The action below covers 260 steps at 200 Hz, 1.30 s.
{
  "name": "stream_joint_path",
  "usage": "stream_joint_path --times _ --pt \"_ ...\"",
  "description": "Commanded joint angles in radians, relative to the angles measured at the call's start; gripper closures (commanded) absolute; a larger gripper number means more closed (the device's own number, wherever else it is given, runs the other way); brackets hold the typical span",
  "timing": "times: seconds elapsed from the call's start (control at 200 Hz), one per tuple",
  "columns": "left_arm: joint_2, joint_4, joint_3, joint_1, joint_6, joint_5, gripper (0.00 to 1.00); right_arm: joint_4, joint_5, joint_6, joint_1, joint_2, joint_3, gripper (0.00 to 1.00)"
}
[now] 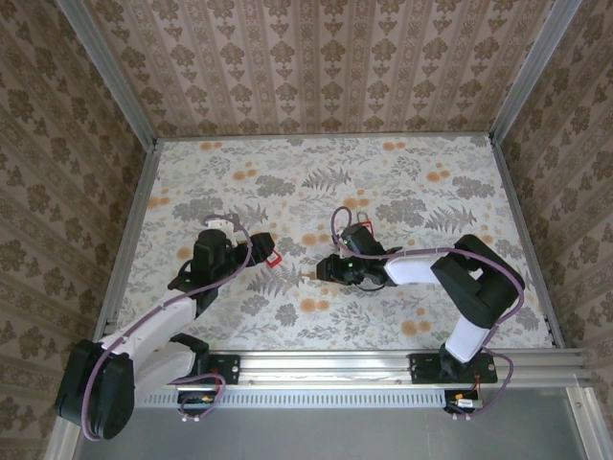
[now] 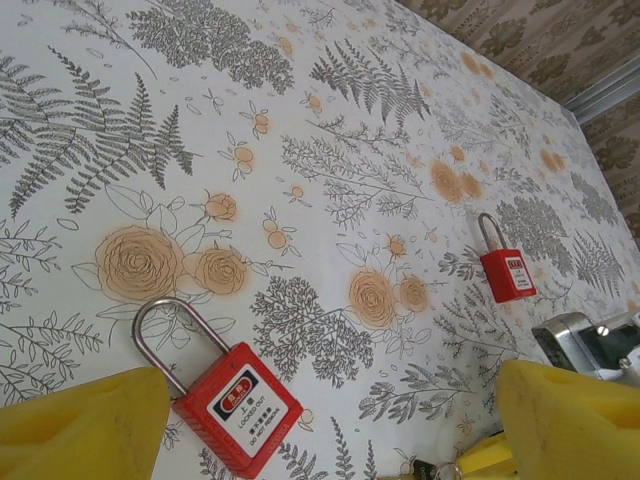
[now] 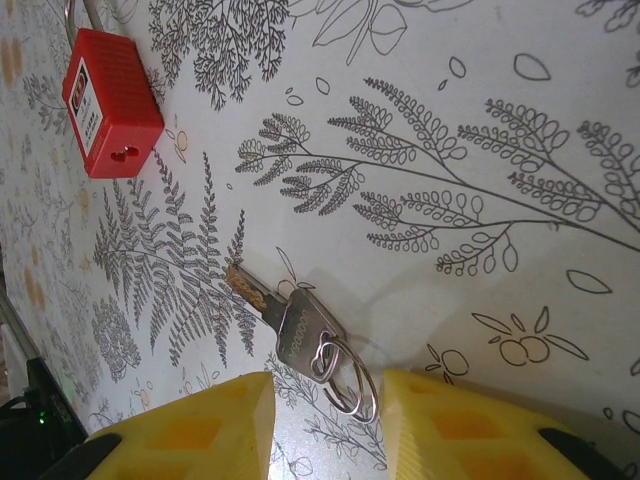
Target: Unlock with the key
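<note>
top external, fern-print table [image 1: 421,182], red padlock [image 1: 272,257], patterned wallpaper walls [image 1: 316,57]

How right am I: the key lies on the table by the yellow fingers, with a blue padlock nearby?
Not quite. The padlock is red, not blue, as the right wrist view shows. The key does lie on the table by the right gripper's yellow fingers.

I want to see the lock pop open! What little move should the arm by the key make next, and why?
Probably pinch the right gripper shut on the key: it lies flat on the table with its ring between the open yellow fingers, not gripped yet.
</note>
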Motion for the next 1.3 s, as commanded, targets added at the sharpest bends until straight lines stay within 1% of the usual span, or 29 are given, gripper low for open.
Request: stream_joint_path --times 0.0,0.33,0.505,0.845,0.985,1.045,1.125,1.295 --pt "-0.008 0.012 0.036 -0.006 0.022 0.011 0.14 -0.018 -0.014 0.001 0.009 0.036 0.025 0.65" --pt "0.051 0.008 0.078 -0.006 0.036 0.011 0.14 0.03 -0.049 0.011 0.003 0.045 0.03 0.67" --pt "0.075 0.01 0.097 -0.006 0.031 0.008 0.14 0.026 -0.047 0.002 0.003 0.044 0.028 0.74" --pt "0.103 -0.009 0.134 -0.006 0.042 0.021 0.13 -0.019 -0.032 -0.039 0.003 0.018 0.044 0.8" --pt "0.106 -0.012 0.138 -0.006 0.054 0.025 0.13 -0.046 -0.038 -0.061 0.003 0.006 0.058 0.86" --pt "0.107 -0.017 0.141 -0.006 0.061 0.024 0.13 -0.056 -0.038 -0.069 0.003 -0.001 0.063 0.87" --pt "0.106 -0.027 0.146 -0.006 0.07 0.028 0.13 -0.065 -0.042 -0.075 0.004 -0.013 0.069 0.93" --pt "0.103 -0.036 0.136 -0.006 0.071 0.022 0.13 -0.067 -0.052 -0.067 0.009 -0.033 0.077 0.97"
